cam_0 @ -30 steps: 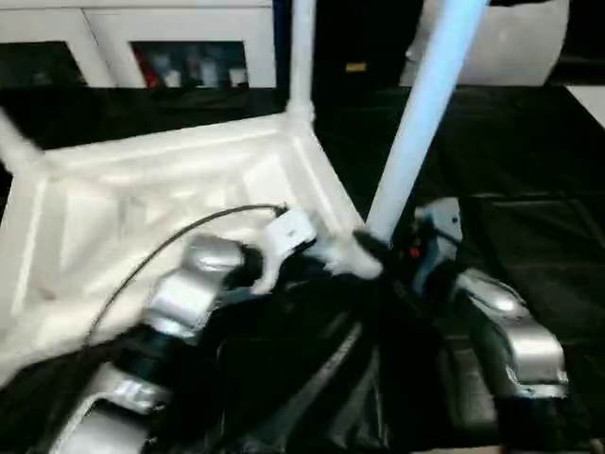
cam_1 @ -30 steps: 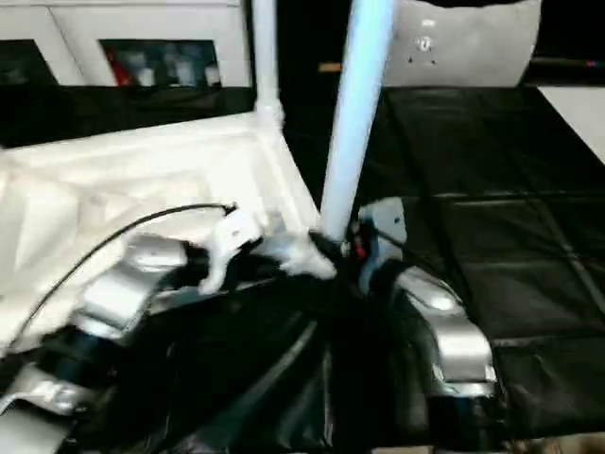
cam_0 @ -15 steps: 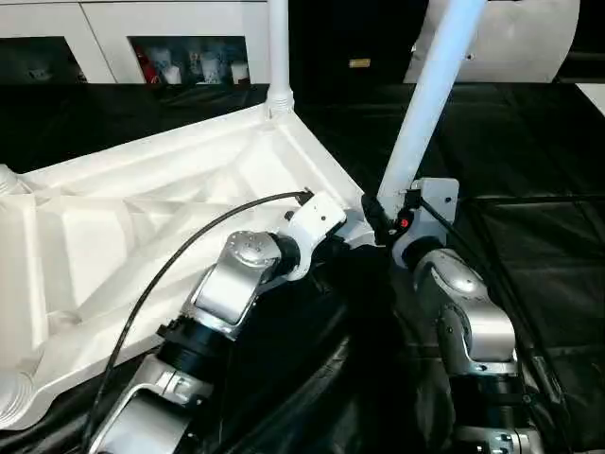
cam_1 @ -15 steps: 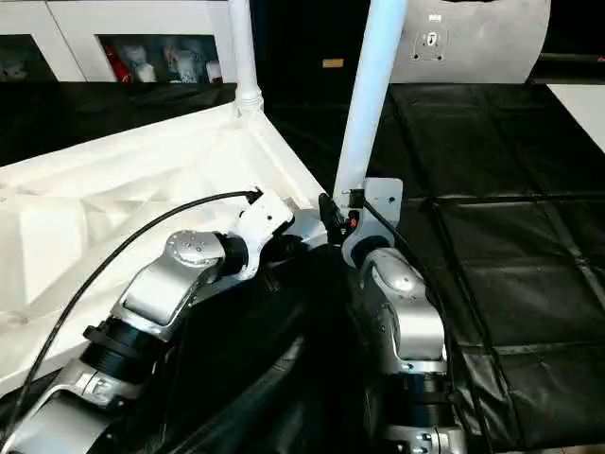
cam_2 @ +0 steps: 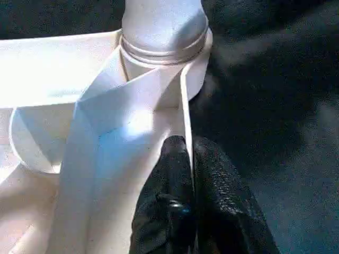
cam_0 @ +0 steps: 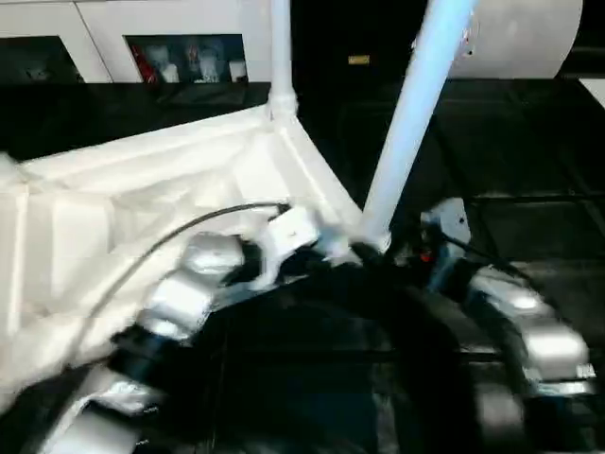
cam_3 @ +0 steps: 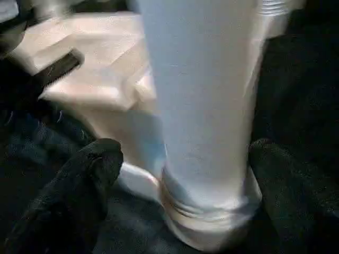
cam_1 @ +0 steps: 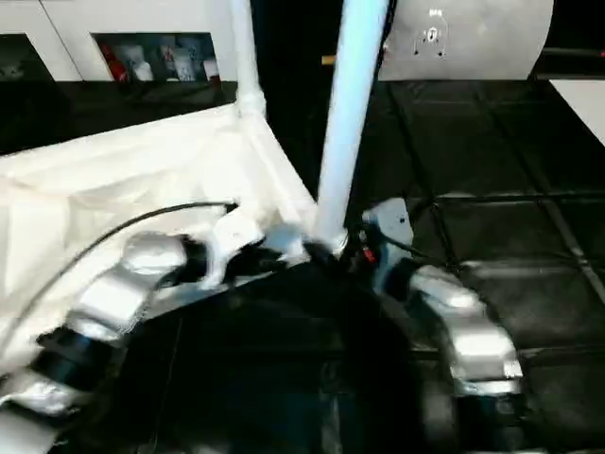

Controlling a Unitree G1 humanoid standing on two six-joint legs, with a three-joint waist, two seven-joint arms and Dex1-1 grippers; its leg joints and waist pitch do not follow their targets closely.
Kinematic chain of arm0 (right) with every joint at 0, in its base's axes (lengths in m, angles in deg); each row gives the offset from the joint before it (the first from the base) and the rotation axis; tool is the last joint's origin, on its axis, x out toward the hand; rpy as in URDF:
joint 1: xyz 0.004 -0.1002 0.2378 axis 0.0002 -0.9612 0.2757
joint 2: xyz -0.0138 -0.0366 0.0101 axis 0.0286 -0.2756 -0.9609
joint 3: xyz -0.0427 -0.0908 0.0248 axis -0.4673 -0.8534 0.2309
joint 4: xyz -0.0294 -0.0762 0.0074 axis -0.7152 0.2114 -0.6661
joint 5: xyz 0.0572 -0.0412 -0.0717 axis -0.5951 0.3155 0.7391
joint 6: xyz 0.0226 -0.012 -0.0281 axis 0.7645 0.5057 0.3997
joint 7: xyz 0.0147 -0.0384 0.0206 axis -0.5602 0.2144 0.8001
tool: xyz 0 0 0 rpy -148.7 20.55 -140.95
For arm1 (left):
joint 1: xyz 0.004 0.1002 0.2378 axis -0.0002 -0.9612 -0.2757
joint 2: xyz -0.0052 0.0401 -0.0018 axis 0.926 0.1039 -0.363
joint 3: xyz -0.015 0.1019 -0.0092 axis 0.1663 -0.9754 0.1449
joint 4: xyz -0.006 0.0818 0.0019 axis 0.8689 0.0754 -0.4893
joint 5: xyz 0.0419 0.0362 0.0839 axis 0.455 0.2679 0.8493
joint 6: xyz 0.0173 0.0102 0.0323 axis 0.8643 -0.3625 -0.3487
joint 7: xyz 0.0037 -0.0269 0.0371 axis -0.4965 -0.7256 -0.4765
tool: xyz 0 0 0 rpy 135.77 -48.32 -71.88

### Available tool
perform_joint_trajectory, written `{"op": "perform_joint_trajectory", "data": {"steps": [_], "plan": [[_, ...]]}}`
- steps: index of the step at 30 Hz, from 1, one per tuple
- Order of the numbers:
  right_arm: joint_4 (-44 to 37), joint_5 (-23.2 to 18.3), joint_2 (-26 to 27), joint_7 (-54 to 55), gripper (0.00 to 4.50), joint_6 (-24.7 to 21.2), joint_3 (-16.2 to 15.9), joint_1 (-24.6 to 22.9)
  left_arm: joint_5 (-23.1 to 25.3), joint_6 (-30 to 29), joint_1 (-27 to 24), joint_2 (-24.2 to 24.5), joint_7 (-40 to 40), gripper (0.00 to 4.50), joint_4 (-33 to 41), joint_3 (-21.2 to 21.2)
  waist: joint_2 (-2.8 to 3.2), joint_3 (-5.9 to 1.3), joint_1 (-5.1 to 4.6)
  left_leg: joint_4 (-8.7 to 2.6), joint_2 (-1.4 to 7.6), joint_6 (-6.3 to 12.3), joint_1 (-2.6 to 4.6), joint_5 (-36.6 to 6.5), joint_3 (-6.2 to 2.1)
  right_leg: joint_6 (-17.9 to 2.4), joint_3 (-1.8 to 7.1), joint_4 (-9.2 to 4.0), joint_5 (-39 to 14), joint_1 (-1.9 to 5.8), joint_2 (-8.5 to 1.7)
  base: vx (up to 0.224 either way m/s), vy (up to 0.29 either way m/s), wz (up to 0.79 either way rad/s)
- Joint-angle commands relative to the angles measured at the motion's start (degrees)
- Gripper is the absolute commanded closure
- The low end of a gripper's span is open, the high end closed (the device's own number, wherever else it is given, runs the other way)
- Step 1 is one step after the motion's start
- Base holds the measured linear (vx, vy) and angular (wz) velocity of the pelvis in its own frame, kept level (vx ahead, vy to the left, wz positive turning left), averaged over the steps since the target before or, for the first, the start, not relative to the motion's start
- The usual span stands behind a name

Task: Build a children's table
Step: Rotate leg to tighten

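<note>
The children's table top (cam_0: 142, 189) lies upside down across the left and centre of the head view, its ribbed white underside facing up, on a black cover (cam_1: 529, 189). One leg (cam_0: 281, 57) stands upright in the far corner socket at upper centre. A second leg (cam_0: 411, 113) rises from the near corner socket (cam_2: 164, 47) at centre frame and leans toward the upper right.

The left gripper (cam_2: 183, 174) is closed tight on the thin edge wall of the top just beside that near socket, one black finger on each side of the wall. In the head view its silver forearm (cam_0: 189, 284) comes in from the lower left.

The right gripper (cam_3: 180, 174) is spread wide, its two black fingers (cam_3: 90, 169) standing on either side of the leaning leg's base without touching it. The right arm (cam_0: 520, 322) reaches in from the lower right.

Along the top of the frame stand a white cabinet (cam_0: 180, 38) with glass doors and a pale grey pad (cam_1: 463, 38).
</note>
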Motion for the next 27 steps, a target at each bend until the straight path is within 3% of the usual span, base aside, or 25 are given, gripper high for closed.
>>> {"op": "perform_joint_trajectory", "data": {"steps": [1, 6, 10, 11, 18, 27], "plan": [[-1.03, -1.66, -1.17, -4.59, 0.11, 0.62, -0.52, -0.06, -0.99, 2.64, -2.16, 0.99, -6.26, 4.5, -0.58, -3.02, -0.47, -3.39, 0.45, -2.73, 3.31, 7.41, 0.26, -7.75, -1.27, -12.9, 3.57, -4.33, -9.88, 3.12, -5.17, 0.0, 0.0, 0.0], [-0.39, -3.55, -8.97, -19.84, 0.11, 2.07, -4.24, 0.86, -4.35, 9.46, -2.84, 5.57, -17.66, 4.5, -2.68, -3.62, -0.66, -3.57, 1.44, -2.63, 3.55, 7.89, 0.62, -7.05, -1.14, -13.75, 3.68, -3.92, -8.58, 2.95, -5.23, 0.0, 0.0, 0.0], [0.32, -4.38, -10.27, -24.03, 0.11, 2.92, -5.41, 1.65, -4.72, 11.11, -2.66, 7.12, -21.08, 4.5, -3.04, -4.7, -0.75, -3.64, 2.09, -2.6, 3.76, 7.78, 0.48, -6.59, -1.12, -13.82, 3.6, -3.74, -9.36, 2.99, -5.41, 0.0, 0.0, 0.0], [1.0, -4.86, -11.42, -28.13, 0.11, 4.0, -6.99, 2.35, -5.23, 12.8, -2.47, 8.35, -24.53, 4.5, -3.07, -5.67, -0.84, -3.65, 2.21, -2.53, 3.7, 7.82, 0.5, -6.74, -1.08, -13.78, 3.59, -3.81, -9.63, 2.95, -5.42, 0.0, 0.0, 0.0], [1.45, -5.78, -11.86, -35.06, 0.55, 3.49, -11.5, 3.43, -5.58, 15.72, -1.68, 8.88, -30.02, 4.5, -2.42, -7.62, -1.27, -3.79, 3.15, -2.39, 3.9, 8.7, 0.51, -4.43, -1.03, -14.48, 3.55, -3.15, -6.68, 2.89, -5.41, 0.0, 0.0, 0.0], [2.63, -6.72, -10.97, -38.74, 1.26, 2.3, -14.83, 4.21, -6.42, 15.58, -1.84, 8.05, -31.82, 4.5, 0.03, -9.17, -1.35, -3.78, 3.88, -2.41, 3.93, 7.4, 0.58, -5.58, -1.07, -13.96, 3.6, -3.32, -9.63, 2.81, -5.52, 0.0, 0.0, 0.0]]}}
